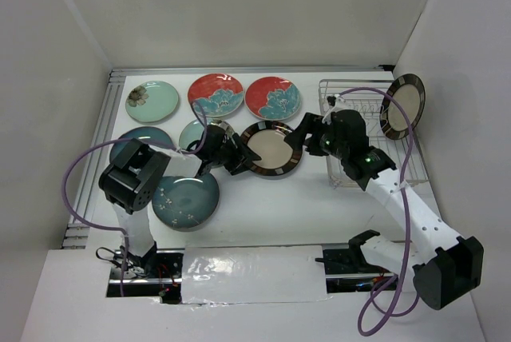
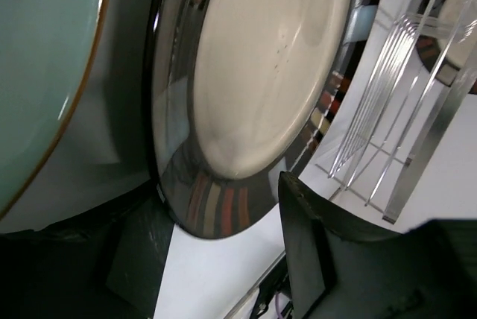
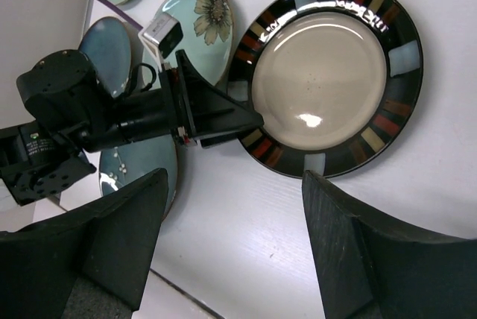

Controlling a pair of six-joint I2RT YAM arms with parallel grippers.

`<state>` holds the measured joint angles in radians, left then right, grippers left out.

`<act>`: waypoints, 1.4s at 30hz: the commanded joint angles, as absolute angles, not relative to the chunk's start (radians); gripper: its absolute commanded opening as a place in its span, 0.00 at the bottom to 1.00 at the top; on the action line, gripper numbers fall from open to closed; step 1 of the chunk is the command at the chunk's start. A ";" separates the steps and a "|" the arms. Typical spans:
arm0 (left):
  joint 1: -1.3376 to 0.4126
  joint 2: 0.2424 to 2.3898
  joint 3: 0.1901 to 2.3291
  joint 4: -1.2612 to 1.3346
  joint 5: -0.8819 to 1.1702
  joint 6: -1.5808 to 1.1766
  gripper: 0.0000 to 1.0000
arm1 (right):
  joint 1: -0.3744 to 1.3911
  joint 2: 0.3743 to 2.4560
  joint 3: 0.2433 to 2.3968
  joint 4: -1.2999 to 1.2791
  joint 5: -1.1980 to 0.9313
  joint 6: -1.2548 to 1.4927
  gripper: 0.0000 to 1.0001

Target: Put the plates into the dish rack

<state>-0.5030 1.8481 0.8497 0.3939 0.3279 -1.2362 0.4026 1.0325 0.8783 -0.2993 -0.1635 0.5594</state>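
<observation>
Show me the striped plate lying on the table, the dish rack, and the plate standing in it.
Striped plate (image 1: pixel 270 147): top view, on its beige centre.
Dish rack (image 1: pixel 335 81): top view, on its far rim.
Racked plate (image 1: pixel 402 105): top view, on its face.

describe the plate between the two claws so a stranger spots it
Find the wire dish rack at the right. Just left of it a plate lies face up. Beige centre, dark striped rim, unlike the red plate behind and the mint plate to its left.

No legible txt, nos. or logos in any view. Beige round ceramic plate w/ dark striped rim (image 3: pixel 320 80): pattern only. Small white block on my left arm (image 3: pixel 160 33): too blurry.
</observation>
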 commanded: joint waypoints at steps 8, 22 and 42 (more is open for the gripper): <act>-0.506 1.933 0.859 0.474 0.281 -1.298 0.28 | 0.367 0.986 0.841 -0.318 -0.164 0.548 0.79; -0.450 1.559 0.773 0.400 0.348 -1.126 0.00 | 0.348 1.069 0.897 -0.308 -0.193 0.485 0.81; -0.249 1.244 0.640 0.739 0.798 -1.149 0.00 | 0.339 1.291 0.988 -0.127 -0.434 0.485 0.82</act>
